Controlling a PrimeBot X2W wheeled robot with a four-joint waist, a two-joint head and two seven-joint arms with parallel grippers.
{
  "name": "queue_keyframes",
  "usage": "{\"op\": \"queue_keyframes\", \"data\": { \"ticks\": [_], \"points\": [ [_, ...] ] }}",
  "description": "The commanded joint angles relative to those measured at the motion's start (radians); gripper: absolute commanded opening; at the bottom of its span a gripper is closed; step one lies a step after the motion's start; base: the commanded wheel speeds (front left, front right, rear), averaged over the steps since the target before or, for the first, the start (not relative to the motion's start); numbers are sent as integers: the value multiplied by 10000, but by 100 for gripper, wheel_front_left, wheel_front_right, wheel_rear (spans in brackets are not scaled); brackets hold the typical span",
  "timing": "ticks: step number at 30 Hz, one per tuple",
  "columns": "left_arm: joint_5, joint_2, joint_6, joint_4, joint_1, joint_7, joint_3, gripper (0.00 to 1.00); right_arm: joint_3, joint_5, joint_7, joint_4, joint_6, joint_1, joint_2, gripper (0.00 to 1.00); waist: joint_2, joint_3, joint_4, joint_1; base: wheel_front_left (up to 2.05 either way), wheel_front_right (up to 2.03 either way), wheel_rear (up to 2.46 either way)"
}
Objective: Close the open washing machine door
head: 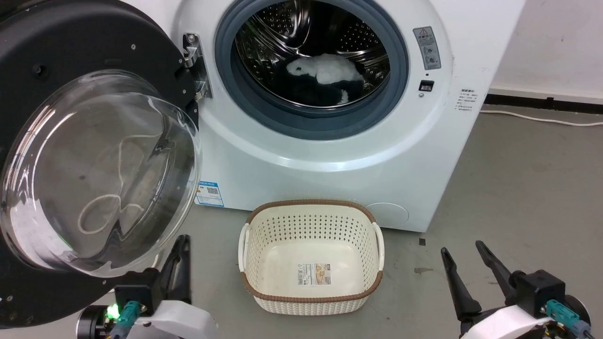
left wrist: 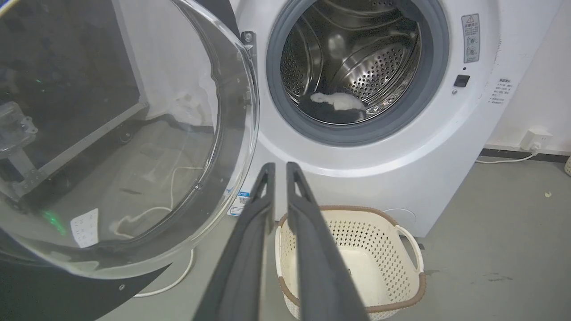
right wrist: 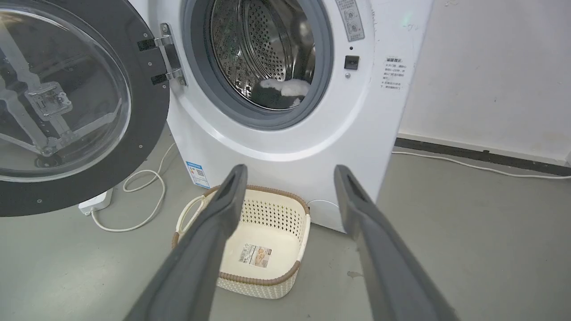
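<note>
Head view: a big white front-loading washing machine (head: 330,155) stands on the grey floor (head: 518,188), its steel drum open to the robot. Its large round black-rimmed door (head: 94,160) hangs upright, swung wide on the metal hinge (head: 193,66) at the opening's left edge, with the bulging glass bowl facing the robot. A cream perforated basket (head: 311,230) sits on the floor just before the machine's front. The right pincer (head: 460,248) is spread wide and holds nothing. The left pincer (left wrist: 280,169), beside the door's lower rim, is narrowed to a slit and empty. White and dark laundry (head: 325,70) lies in the drum.
</note>
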Motion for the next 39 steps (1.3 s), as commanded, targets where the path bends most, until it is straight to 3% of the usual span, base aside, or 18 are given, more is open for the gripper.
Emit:
{"op": "queue_keyframes", "data": {
  "ticks": [1,11,17,23,39],
  "points": [
    [-131,25,-65,-116,103,-106,18,0,14,132,-100,60,2,145,-5,100,0,-1,22,0,0,0,0],
    [-1330,-4,161,-1926,-433,-318,1415,0,-86,471,-309,230,3,288,-6,100,0,6,451,0,0,0,0],
    [-2114,-5,285,-2598,-1310,-444,3151,0,-151,666,-434,365,3,359,-7,100,0,-13,913,0,0,0,0],
    [-2575,77,-30,-2008,-1937,-570,5115,0,-218,856,-560,503,3,317,-8,100,0,50,1358,0,0,0,0],
    [-1729,3015,-198,1934,-2016,246,5636,0,-342,842,-819,680,4,-99,-10,100,0,1240,1787,0,0,0,0]
  ]
}}
